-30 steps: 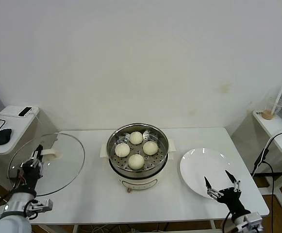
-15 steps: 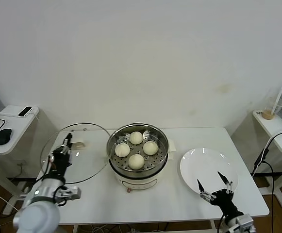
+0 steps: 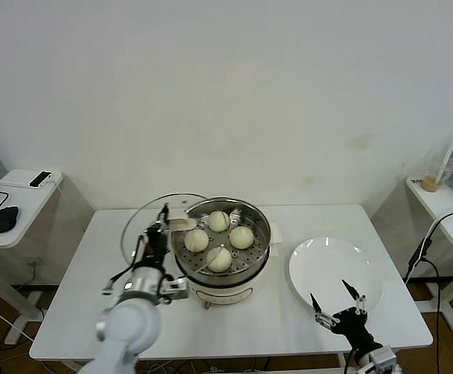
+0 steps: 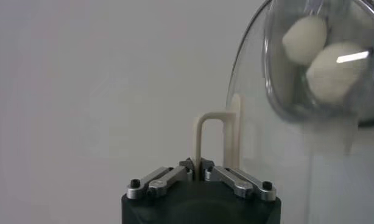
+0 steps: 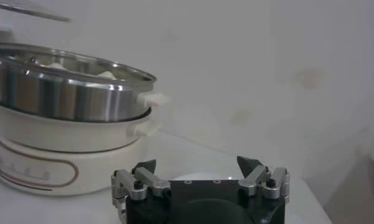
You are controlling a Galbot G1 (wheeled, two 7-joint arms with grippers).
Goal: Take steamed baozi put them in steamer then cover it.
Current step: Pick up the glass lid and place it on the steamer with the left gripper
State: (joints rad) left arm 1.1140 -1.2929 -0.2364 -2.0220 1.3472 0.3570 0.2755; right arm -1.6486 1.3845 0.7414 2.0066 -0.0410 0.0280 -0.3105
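Observation:
The steamer (image 3: 220, 269), a shiny steel pot on a white base, stands mid-table with several cream-white baozi (image 3: 219, 221) on its perforated tray. My left gripper (image 3: 162, 224) is shut on the cream handle (image 3: 181, 225) of the glass cover (image 3: 136, 234), holding it tilted in the air, with its right part over the steamer's left rim. In the left wrist view the gripper (image 4: 198, 163) pinches the thin handle loop (image 4: 202, 131), and baozi (image 4: 306, 36) show through the glass. My right gripper (image 3: 337, 305) hangs open over the plate's near edge, empty, as the right wrist view (image 5: 198, 165) confirms.
A bare white plate (image 3: 327, 261) lies right of the steamer. A side table on the left carries a mouse (image 3: 4, 218) and a phone. A side table on the right holds a cup with a straw (image 3: 438, 175). A black cable (image 3: 422, 253) hangs by the right table edge.
My left arm has carried the cover rightward from beyond the table's left edge to the steamer's left rim. The right gripper has drifted slightly left and lower, still open.

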